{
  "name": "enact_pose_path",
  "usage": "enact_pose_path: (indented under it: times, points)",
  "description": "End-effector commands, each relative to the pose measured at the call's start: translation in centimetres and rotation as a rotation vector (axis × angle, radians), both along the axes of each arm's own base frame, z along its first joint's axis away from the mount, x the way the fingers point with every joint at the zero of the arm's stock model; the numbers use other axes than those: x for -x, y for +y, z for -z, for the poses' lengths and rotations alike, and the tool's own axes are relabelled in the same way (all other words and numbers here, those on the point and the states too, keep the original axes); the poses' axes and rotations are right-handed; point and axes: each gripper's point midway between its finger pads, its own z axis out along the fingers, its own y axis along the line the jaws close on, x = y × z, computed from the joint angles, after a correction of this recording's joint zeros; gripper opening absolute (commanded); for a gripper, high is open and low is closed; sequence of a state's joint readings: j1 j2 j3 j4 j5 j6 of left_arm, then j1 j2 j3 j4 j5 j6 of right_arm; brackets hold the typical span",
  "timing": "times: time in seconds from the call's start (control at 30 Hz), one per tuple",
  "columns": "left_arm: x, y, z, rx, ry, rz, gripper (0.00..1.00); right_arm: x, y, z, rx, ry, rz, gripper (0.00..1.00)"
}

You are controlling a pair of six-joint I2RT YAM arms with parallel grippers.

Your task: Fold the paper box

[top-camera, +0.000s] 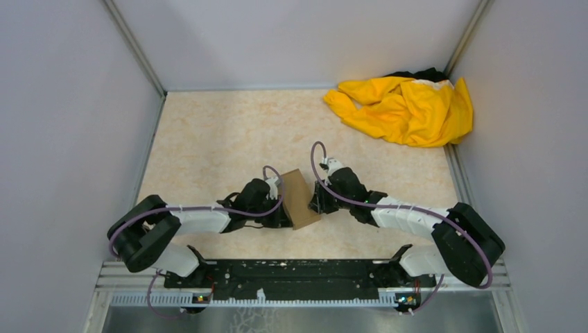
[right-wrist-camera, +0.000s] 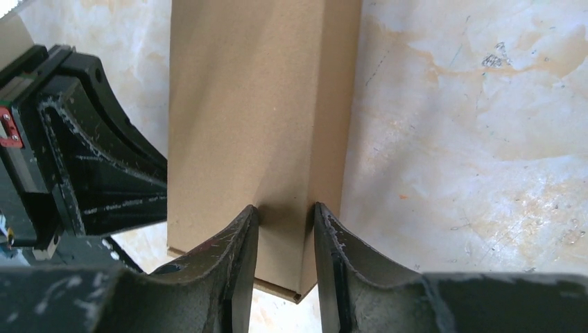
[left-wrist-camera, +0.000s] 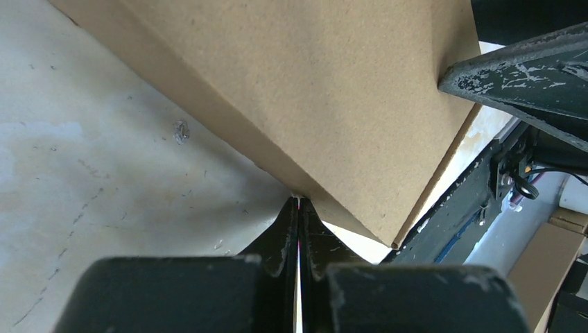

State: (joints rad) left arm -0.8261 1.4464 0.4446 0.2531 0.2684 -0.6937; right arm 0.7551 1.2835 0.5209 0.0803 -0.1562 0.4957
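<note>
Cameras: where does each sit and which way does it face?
Top external: above, behind the bases, looking down at the table, both arms, paper box, yellow cloth.
Left wrist: low by the table, facing the box's edge; left jaws show, shut.
Right wrist: above the box, looking down; right jaws show, parted.
Shared: both wrist views show the box and the other jaws.

paper box [top-camera: 299, 199] between left end effector [left-wrist-camera: 299, 205] and right end effector [right-wrist-camera: 286, 211]
</note>
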Motion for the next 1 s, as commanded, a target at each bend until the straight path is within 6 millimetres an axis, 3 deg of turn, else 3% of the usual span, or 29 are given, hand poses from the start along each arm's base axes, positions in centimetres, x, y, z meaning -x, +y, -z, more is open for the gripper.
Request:
enact_pose_path:
  times: [0.0,0.23,0.4,0.6,0.8,0.97]
  points:
    - [-1.3,-0.5,-0.7,-0.006,-0.057,-0.036,0.01,4.5,1.7,1.3,-0.036,0.125,-0.087,0.32]
    - [-1.8,-1.3,-1.1,0.009,-0.066,-0.031,0.01,5.4,1.5,1.6,-0.034,0.131,-0.074,0.33]
    - [-1.5,-1.4,-2.1,0.026,-0.070,-0.009,0.02,2.8,-0.2,0.2,0.027,0.070,-0.020,0.44]
    - [-0.5,0.6,-3.6,-0.003,-0.104,-0.009,0.11,-0.1,-2.9,-3.4,0.073,-0.006,0.026,0.49]
    - [-1.1,3.6,-4.4,-0.096,-0.175,-0.069,0.30,2.5,-4.1,-3.1,0.088,0.040,-0.021,0.50]
    - [-4.8,6.1,-6.6,-0.166,-0.279,-0.179,0.56,5.4,-4.9,-1.3,0.066,0.113,-0.022,0.49]
